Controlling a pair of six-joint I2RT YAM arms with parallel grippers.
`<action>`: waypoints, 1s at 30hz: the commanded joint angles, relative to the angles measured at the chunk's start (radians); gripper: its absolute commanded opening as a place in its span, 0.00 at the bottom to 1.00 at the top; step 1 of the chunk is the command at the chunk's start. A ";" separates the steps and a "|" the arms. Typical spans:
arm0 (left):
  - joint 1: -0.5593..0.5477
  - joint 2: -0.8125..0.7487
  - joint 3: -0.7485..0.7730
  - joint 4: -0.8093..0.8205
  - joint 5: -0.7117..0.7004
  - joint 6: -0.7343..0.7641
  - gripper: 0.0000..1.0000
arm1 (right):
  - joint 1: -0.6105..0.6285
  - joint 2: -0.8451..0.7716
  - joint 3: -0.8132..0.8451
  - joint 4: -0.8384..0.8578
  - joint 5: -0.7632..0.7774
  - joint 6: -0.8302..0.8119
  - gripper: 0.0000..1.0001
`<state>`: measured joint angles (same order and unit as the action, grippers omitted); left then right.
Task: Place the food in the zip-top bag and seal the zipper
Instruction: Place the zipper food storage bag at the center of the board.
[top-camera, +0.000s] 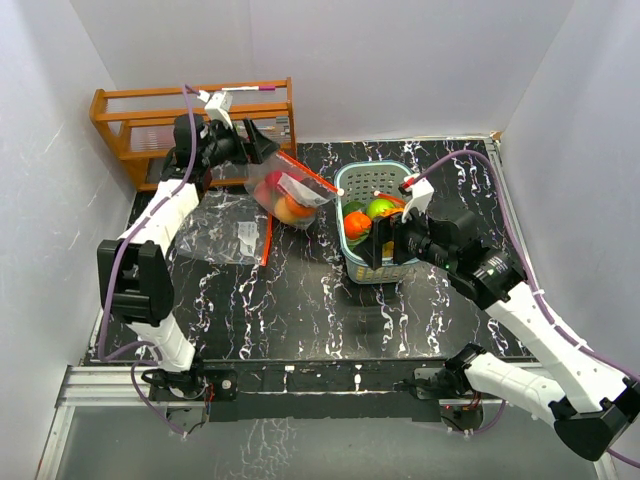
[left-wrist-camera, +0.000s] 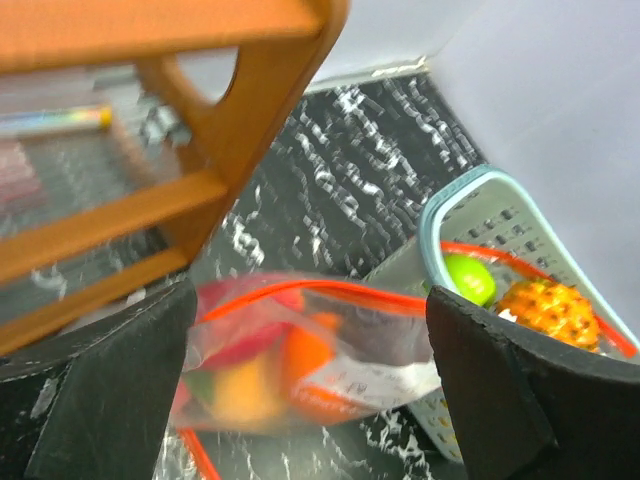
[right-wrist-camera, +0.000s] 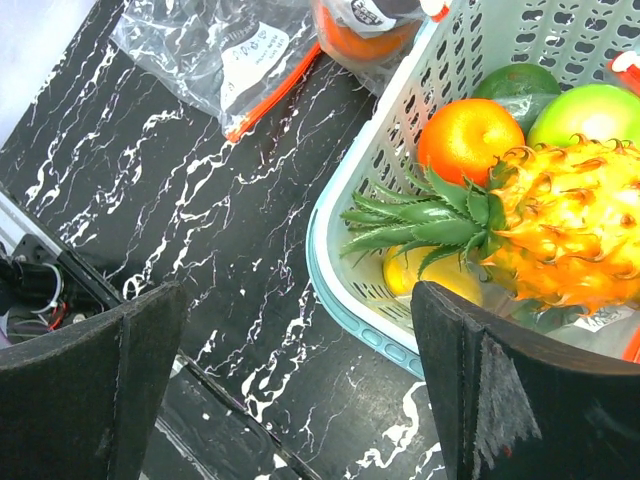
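A zip-top bag (top-camera: 292, 196) with an orange-red zipper lies at the back of the table, mouth unsealed, with red, orange and yellow food (left-wrist-camera: 265, 370) inside. More food sits in the teal basket (top-camera: 375, 167): a pineapple (right-wrist-camera: 570, 235), an orange (right-wrist-camera: 468, 140), a light green fruit (right-wrist-camera: 585, 110), a dark green one (right-wrist-camera: 515, 85) and a yellow one (right-wrist-camera: 440, 282). My left gripper (top-camera: 258, 140) hangs open just above and behind the bag, jaws wide, nothing held (left-wrist-camera: 308, 330). My right gripper (top-camera: 388, 245) is open over the basket's near rim (right-wrist-camera: 295, 330), empty.
A second, empty zip-top bag (top-camera: 225, 230) lies flat left of the filled one. A wooden rack (top-camera: 195, 125) stands in the back left corner, close beside my left gripper. White walls enclose the black marble table (top-camera: 300, 310) on three sides.
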<state>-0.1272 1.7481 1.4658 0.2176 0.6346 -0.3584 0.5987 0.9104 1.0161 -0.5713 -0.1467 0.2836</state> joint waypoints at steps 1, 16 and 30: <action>0.004 -0.154 -0.147 -0.030 -0.124 0.064 0.97 | -0.005 -0.020 -0.008 0.053 0.031 0.006 0.99; 0.005 -0.512 -0.531 -0.258 -0.440 0.128 0.94 | -0.006 -0.007 0.081 0.025 0.185 0.002 0.98; 0.045 -0.569 -0.443 -0.265 -0.689 0.026 0.97 | -0.005 -0.115 0.012 -0.011 0.172 0.036 0.98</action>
<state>-0.0959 1.1778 0.9581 -0.0547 -0.0521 -0.2752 0.5987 0.8219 1.0191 -0.5819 0.0086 0.3130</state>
